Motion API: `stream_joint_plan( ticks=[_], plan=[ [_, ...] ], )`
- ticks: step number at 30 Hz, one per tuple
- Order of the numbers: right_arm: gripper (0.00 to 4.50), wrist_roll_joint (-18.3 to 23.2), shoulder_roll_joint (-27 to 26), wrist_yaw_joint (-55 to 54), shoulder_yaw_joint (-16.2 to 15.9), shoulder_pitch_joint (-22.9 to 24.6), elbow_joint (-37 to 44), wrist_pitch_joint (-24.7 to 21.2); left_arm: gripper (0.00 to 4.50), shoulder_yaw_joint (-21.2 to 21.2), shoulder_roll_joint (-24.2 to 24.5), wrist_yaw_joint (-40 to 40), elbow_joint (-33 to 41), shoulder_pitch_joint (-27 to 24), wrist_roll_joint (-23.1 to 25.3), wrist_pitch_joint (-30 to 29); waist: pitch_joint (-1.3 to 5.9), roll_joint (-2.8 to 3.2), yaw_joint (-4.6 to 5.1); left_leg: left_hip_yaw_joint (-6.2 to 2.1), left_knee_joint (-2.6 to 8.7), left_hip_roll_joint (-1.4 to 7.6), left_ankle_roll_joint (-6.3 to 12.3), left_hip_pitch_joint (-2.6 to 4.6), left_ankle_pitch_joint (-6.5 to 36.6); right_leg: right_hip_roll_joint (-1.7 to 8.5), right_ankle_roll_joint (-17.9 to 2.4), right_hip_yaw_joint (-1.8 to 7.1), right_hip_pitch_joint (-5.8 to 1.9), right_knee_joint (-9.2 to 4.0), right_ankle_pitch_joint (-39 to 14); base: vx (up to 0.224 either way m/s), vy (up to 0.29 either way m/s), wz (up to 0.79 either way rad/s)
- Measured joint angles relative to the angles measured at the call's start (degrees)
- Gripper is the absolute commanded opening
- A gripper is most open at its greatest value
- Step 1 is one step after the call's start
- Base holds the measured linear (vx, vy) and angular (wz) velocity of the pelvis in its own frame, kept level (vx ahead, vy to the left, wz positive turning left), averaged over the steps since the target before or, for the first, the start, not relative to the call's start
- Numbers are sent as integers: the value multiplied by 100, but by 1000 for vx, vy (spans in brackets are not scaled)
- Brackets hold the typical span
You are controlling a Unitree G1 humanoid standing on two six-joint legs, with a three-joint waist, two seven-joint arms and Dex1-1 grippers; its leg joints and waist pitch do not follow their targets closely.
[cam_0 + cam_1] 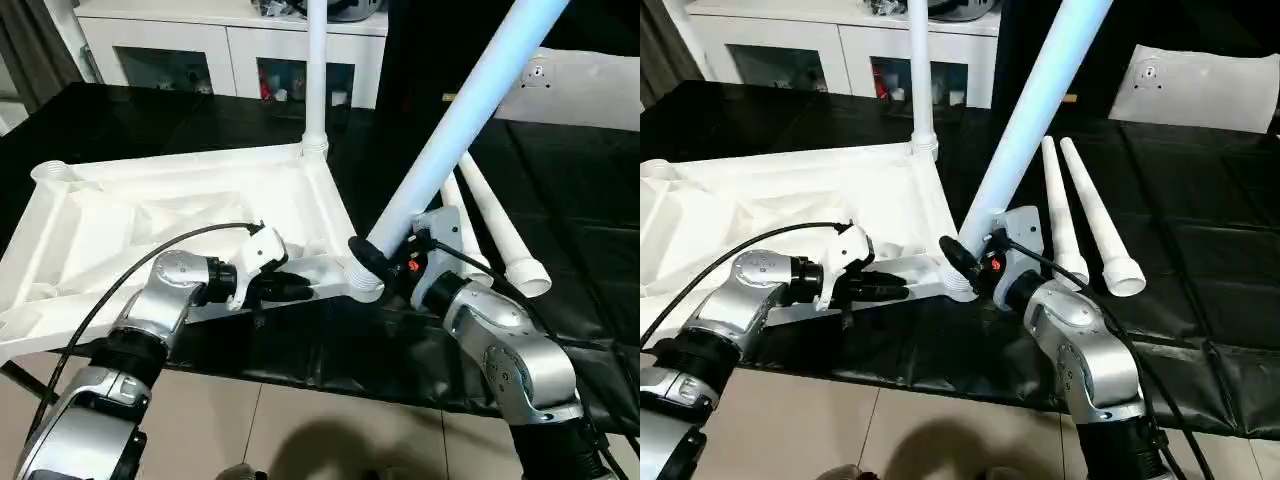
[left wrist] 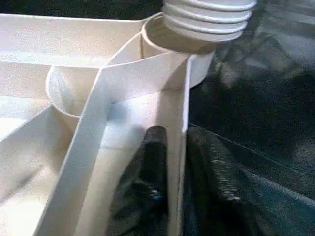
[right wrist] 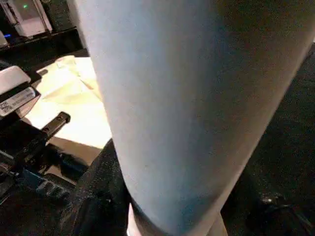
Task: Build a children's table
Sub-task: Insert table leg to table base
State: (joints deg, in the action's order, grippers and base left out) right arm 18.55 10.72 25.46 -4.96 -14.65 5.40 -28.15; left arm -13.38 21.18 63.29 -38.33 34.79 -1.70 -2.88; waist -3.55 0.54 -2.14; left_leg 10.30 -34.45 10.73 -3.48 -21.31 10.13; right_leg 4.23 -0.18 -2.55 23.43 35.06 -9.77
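Head views evenly lit from overhead, fairly bright; black worktop [image 1: 140,120] shows soft sheen. Upside-down white table top [image 1: 150,215] nearly blown out, ribs low-contrast. Tilted leg [image 1: 470,110] has a bluish tint. Dark robot shadow on floor tiles [image 1: 320,440]. Left wrist view soft, grainy; right wrist view dim, leg [image 3: 182,108] blurred close-up.

Left gripper [image 1: 296,287] jaws clamped — right gripper [image 1: 385,262] jaws gripping, forearms converging

Two loose legs [image 1: 500,225] right of tabletop [image 1: 150,220]
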Motion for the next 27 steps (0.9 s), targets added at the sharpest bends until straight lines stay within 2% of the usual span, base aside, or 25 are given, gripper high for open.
stream_joint_plan(
  ticks=[5,13,14,19,22,27],
  plan=[
    [193,-16,3,0,0,0,0,0,98,-7,-38,-190,-1,6,97,40,0,0,13,-1,0,0,0,3,0,0,13,0,-2,0,-7,0,0,0],
    [193,-21,19,10,1,0,0,0,98,-266,97,-43,219,3,319,65,1,-2,18,-1,0,0,0,3,0,-1,11,1,-2,-1,-6,0,0,0],
    [193,-22,22,10,2,0,0,1,79,-267,100,-40,221,3,322,63,1,-2,18,-1,1,0,0,3,0,-1,9,1,-2,-1,-5,0,0,0],
    [193,-23,24,16,7,-116,-130,0,58,-267,93,-52,209,26,362,44,1,-2,19,-1,0,0,0,2,0,0,3,1,-2,-1,-1,0,0,0],
    [193,-39,31,59,7,-217,-221,2,18,-275,103,15,186,54,364,37,1,-2,21,-1,0,0,0,2,0,0,15,1,-2,-1,-8,0,0,0],
    [193,-246,206,175,-39,-455,-648,135,0,-350,145,245,54,133,391,316,1,-3,22,0,1,-1,2,-3,2,0,-3,2,-1,-6,2,0,0,0]
  ],
)
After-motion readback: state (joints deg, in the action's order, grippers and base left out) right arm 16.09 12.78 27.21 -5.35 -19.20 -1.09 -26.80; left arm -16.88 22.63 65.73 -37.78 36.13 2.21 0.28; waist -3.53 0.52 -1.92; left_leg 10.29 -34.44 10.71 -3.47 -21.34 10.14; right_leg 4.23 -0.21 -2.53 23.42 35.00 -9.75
